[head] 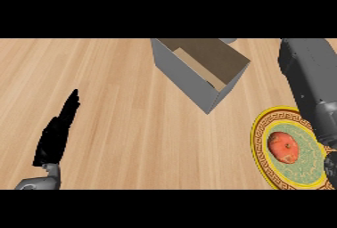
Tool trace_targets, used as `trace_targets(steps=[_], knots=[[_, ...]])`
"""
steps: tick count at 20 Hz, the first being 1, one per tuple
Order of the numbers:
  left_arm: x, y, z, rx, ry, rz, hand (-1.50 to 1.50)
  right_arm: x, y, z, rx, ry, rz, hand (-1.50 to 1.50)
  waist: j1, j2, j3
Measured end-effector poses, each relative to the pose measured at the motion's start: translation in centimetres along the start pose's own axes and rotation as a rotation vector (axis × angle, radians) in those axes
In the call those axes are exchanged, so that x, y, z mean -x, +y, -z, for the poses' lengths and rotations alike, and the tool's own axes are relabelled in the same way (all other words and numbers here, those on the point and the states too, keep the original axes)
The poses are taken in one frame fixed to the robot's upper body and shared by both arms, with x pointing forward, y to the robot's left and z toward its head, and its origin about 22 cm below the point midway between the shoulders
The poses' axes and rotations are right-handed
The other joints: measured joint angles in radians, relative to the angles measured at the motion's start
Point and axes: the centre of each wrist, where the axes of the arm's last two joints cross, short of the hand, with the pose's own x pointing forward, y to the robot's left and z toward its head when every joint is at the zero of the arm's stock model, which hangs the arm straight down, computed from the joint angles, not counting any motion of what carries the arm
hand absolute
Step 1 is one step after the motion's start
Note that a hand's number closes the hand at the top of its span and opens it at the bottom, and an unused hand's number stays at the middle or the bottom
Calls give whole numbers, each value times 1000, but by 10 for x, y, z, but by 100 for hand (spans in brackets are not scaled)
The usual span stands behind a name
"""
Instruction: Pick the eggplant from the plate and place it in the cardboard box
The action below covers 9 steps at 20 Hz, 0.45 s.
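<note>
Worktop (112,111), wood: open cardboard box (201,71) at far centre; gold-rimmed plate (263,153) near right, carrying one red-orange round item (284,147) (the task's eggplant), untouched. Left hand (58,131) rested near left, fingers straight and together. Right hand (330,165) showed only at the plate's right edge under its grey forearm (309,75); fingers could not be told.

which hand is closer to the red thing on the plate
Right. The right hand sits just beside the red item on the plate; the left hand rests far across the counter.
</note>
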Motion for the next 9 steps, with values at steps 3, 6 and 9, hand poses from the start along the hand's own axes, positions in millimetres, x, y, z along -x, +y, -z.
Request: trace_targets(steps=[3,6,9], knots=[[-2,0,-2,3,2,-2,0,3,-45,2,62,5,26,-150,2,2,1],[-1,4,-1,4,6,-4,0,17,-93,-6,89,4,48,-150,0,3,2],[-3,7,-2,7,0,-4,0,20,-131,-12,90,-3,46,-150,4,4,2]])
